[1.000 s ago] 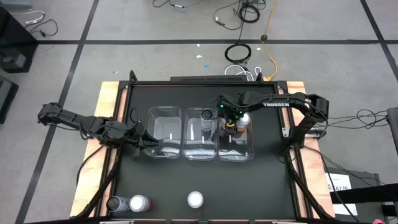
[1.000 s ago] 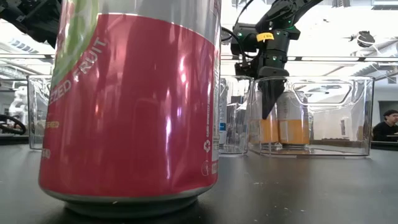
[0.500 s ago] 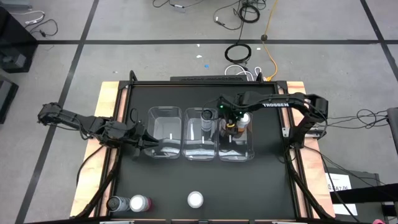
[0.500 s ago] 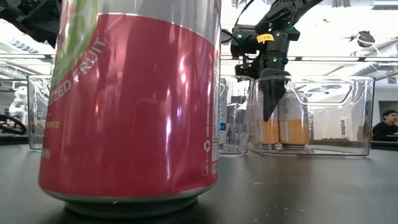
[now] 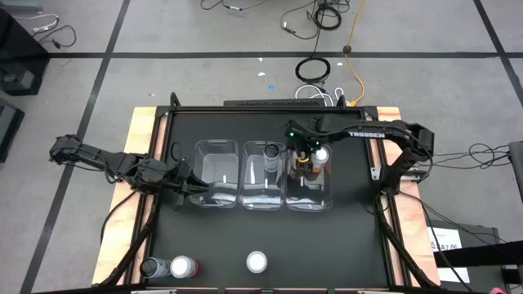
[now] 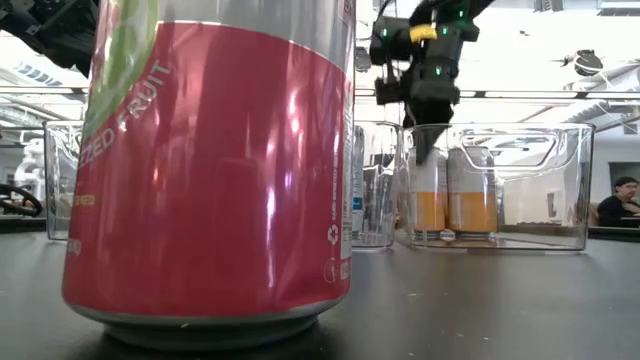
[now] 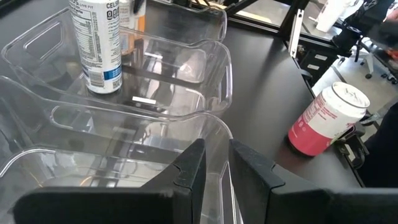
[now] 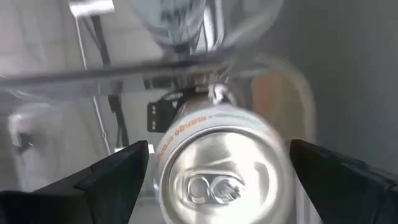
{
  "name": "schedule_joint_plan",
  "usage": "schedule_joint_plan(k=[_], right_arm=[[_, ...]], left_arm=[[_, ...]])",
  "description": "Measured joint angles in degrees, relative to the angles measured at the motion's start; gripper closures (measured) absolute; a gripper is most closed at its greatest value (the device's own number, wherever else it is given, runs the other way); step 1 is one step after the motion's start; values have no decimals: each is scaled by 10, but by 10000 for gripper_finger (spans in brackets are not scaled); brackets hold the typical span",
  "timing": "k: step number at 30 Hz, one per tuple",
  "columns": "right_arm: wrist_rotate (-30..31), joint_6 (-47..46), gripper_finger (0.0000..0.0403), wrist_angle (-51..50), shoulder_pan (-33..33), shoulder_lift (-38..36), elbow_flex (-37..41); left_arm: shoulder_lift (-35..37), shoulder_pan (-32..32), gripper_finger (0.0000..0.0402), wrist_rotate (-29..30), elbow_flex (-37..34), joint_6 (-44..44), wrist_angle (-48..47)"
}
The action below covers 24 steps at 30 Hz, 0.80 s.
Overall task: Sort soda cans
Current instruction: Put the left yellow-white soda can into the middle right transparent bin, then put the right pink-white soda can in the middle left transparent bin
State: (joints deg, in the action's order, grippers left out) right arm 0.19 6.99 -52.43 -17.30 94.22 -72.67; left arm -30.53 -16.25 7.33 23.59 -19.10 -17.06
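Note:
Three clear bins stand in a row mid-table. My right gripper (image 5: 304,155) (image 6: 428,150) hangs open over the right bin (image 5: 327,192). Its fingers stand wide on either side of an orange can's silvery top (image 8: 214,177) without touching it. A second orange can (image 5: 320,153) (image 6: 472,190) stands beside it in that bin. A grey-silver can (image 5: 272,151) (image 7: 96,43) stands in the middle bin. Near the table's front edge stand a dark grey can (image 5: 151,267) and two pink-red cans (image 5: 181,266) (image 5: 257,261). My left gripper (image 5: 194,189) (image 7: 217,155) is at the left bin (image 5: 216,173). My left gripper hangs part open above the left bin's clear wall (image 7: 219,134), near the bin's near-left corner. It comes in about level from the table's left. The bin stands flat on the table.
One pink-red can (image 6: 210,170) stands right in front of the low camera and hides much of that view. The left bin holds no can. Bare black tabletop lies between the bins and the front cans. Wooden strips (image 5: 139,163) edge the table left and right.
My right gripper has risen from inside the right bin up to its rim. The orange can it stood at stays upright on the bin's floor.

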Motion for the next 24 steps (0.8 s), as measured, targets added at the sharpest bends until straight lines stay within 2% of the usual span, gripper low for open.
schedule_joint_plan(k=[5,9,14,19,24], right_arm=[[-1,-14,19,-45,0,-26,-53],[-1,-82,18,-72,1,-52,-84],[-2,-175,18,-91,18,-98,-87],[6,-299,18,-109,67,-135,-87],[62,-427,18,-111,149,-154,-87]], left_arm=[[0,0,322,0,0,0,0],[0,0,322,0,0,0,0],[0,0,322,0,0,0,0],[0,0,322,0,0,0,0],[0,0,322,0,0,0,0]])
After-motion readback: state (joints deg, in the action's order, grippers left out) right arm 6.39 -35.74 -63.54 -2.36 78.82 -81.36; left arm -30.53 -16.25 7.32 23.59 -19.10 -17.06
